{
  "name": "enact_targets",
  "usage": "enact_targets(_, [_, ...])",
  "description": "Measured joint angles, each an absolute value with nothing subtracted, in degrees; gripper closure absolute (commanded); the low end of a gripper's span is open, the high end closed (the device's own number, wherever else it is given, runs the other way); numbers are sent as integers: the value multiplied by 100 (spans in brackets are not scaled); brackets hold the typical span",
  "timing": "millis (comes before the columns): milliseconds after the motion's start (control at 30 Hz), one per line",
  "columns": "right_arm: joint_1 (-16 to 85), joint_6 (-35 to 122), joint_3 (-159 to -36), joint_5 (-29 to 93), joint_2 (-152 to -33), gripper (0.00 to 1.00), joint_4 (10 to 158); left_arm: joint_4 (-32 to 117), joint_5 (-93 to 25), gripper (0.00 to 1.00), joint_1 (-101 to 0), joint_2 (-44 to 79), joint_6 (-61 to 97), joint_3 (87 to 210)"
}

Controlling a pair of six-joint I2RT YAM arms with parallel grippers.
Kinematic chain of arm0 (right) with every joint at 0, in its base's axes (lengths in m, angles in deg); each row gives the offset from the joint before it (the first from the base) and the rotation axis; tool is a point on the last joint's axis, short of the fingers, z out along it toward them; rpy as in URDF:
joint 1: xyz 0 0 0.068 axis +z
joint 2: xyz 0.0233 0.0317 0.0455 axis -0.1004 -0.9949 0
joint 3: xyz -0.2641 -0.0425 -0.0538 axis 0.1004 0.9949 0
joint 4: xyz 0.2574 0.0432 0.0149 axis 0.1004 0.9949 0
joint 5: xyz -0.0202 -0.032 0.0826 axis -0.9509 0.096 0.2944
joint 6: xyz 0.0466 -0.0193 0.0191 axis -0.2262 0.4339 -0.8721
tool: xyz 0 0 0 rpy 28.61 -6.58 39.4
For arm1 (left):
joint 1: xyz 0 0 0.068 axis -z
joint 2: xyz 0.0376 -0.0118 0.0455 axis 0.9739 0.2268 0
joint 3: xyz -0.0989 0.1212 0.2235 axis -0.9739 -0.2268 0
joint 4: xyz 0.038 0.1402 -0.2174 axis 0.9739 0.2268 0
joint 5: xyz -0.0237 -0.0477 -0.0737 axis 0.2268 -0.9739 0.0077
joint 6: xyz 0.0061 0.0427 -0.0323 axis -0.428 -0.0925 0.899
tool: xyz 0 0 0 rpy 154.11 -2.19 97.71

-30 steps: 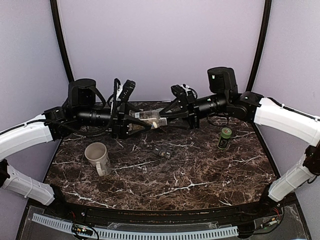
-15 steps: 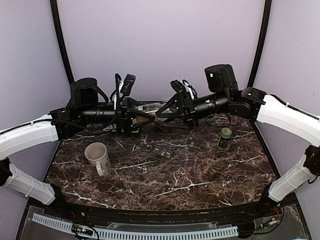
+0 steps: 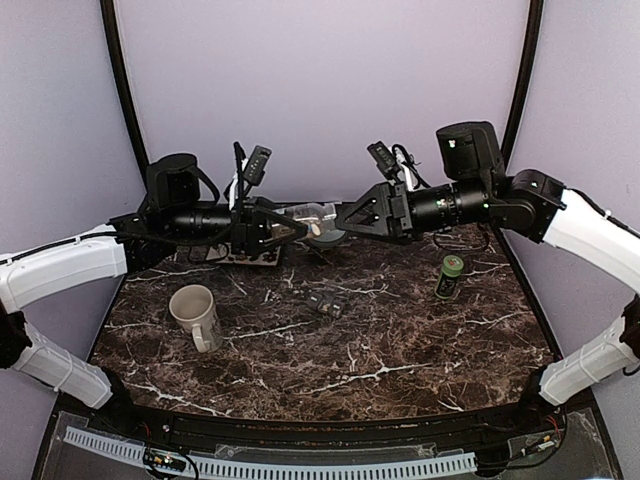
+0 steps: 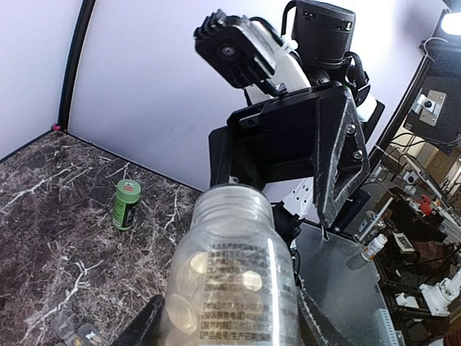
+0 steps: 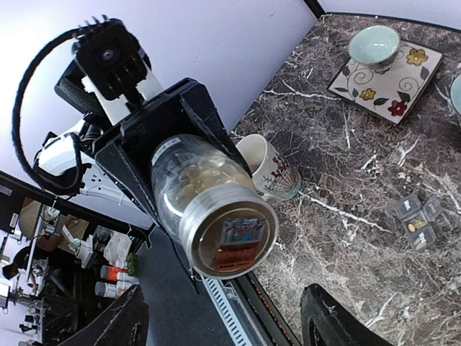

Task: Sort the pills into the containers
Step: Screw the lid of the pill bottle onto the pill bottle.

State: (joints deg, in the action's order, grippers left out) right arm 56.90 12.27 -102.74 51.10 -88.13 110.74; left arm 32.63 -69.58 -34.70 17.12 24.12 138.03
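Pill bottle [image 3: 303,213], clear with pale tablets inside, hangs level in the air, clamped at its base end by the left claw [image 3: 292,222]. Just beyond the bottle's neck, the right claw [image 3: 342,216] faces it with fingers spread and nothing between them. Beneath the bottle a small pill case [image 3: 324,302] lies on the worktop [image 3: 400,350]. A mug [image 3: 196,313] lies below and left of the bottle, and a green container [image 3: 450,276] stands off to its right.

Bottle [image 3: 308,214] raised above rear of table [image 3: 400,345], mug [image 3: 195,312] at left, pill case [image 3: 324,303] centre, canister [image 3: 449,276] at right
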Motion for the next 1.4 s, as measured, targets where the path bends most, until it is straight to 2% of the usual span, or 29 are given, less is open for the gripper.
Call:
enact_targets(533, [5690,2173,-10187,4653,-8610,29,11028,2030,-8410,100,-3651,2416,4125,13794])
enact_targets(1167, [5832,2413,-10191,4828,-8743,34,10991,1471,-8947,100,-3660,2770,4849,13796])
enact_targets(1267, [5913,2433,-10204,4856,-8796,38,11015,1462,-8960,100,-3684,2792,4870,13796])
enact_targets(1400, [5963,2486,-10209,4856,-8835,53,11054,1425,-9002,100,-3690,2796,4888,13801])
